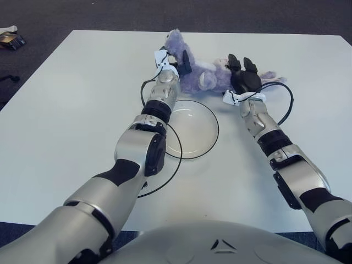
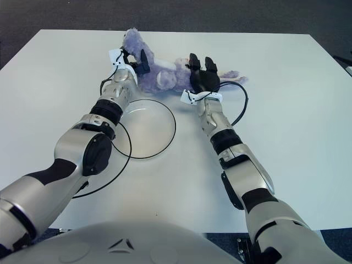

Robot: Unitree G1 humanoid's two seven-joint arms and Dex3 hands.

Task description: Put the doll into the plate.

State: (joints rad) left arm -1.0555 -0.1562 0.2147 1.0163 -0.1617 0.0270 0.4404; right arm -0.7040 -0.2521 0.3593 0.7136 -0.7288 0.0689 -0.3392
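Both hands bracket the purple plush doll (image 1: 206, 77) for a two-sided lift: left hand (image 1: 175, 59) fingers curl around its legs, right hand (image 1: 243, 74) fingers rest open at its head, the clear plate (image 1: 190, 129) just nearer than both.

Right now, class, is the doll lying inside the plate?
No. The doll lies on the table beyond the plate, between the left hand and right hand.

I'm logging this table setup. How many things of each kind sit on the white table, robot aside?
Purple plush doll: 1, between the left hand and the right hand
Clear plate: 1
Total: 2
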